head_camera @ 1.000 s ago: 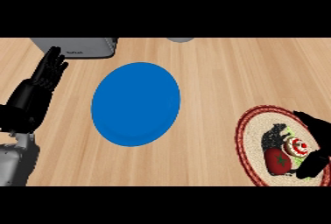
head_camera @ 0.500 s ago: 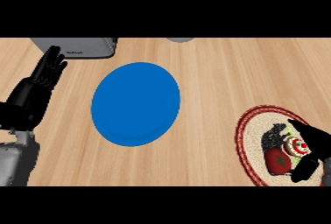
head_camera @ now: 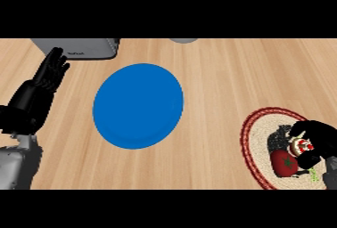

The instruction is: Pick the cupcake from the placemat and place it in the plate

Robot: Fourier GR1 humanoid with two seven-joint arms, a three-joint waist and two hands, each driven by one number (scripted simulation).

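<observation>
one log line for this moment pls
phase: grasping | right hand: fingers curled round cupcake on placemat | left hand: open, resting at left | plate: bare

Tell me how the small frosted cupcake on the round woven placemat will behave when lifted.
The small frosted cupcake with red topping probably weighs little and squashes easily. The right hand curls round it, so frosting may smear. Narrow-based, it could tip beside the red tomato-like item.

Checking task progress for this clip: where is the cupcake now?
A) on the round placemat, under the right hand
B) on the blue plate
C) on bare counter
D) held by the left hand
A: the cupcake sits on the placemat, the right hand curled round it.
</observation>
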